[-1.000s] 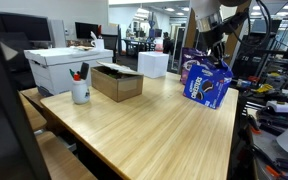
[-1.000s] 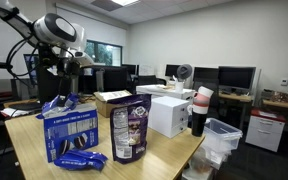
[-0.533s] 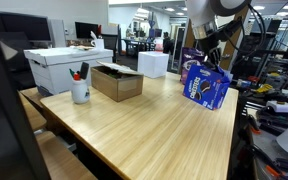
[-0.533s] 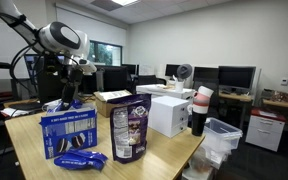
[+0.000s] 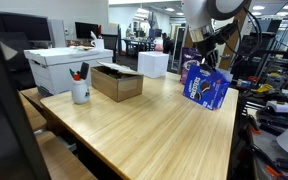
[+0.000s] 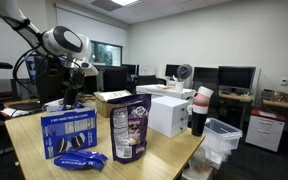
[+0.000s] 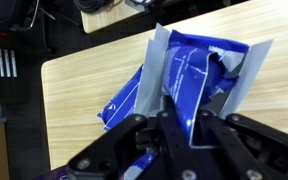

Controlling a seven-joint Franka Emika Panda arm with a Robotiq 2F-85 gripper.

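Wooden table keeps the blue bag; claw has dropped lower.

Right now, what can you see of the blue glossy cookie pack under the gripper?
The blue glossy cookie pack stands upright on the light wooden table, near its edge. It looks like printed cardboard, with white lettering and cookie pictures on its wide face. Its top is crumpled, with pale flaps. The gripper straddles that top; whether it pinches it I cannot tell.
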